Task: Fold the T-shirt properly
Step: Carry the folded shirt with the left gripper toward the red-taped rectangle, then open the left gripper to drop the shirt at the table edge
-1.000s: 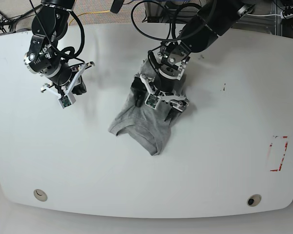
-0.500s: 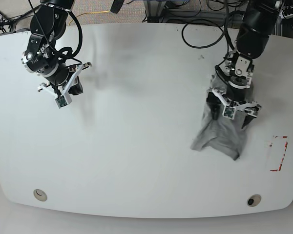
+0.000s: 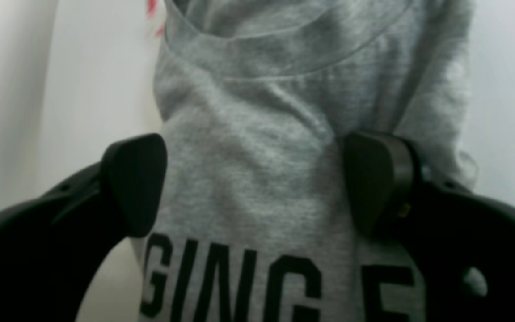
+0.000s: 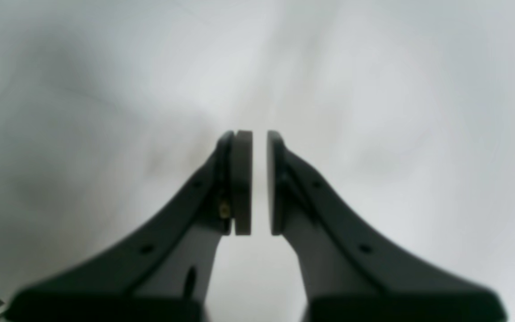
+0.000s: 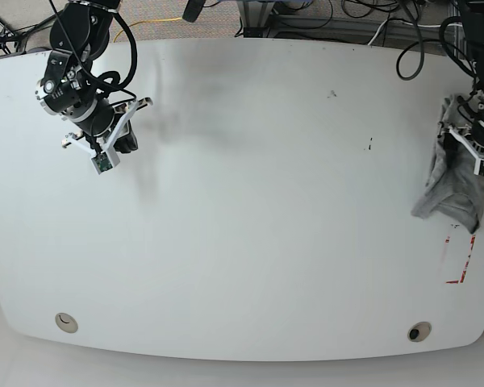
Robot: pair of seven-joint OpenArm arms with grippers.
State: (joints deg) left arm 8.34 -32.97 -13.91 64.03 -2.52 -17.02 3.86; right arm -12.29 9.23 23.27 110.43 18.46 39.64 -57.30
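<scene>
T-shirt point(image 3: 257, 147) fills the left wrist view, bunched, collar away from the camera and black lettering point(image 3: 221, 277) nearest; the left gripper point(image 3: 257, 183) straddles it with jaws spread wide, pads holding the cloth between them

Right wrist view: the right gripper point(image 4: 259, 183) is all but closed on nothing, over bare tabletop point(image 4: 418, 89)

Base view: the T-shirt point(image 5: 456, 189) hangs crumpled from the left gripper at the tabletop's right edge, being carried; the right gripper point(image 5: 105, 153) waits near the far left corner
</scene>
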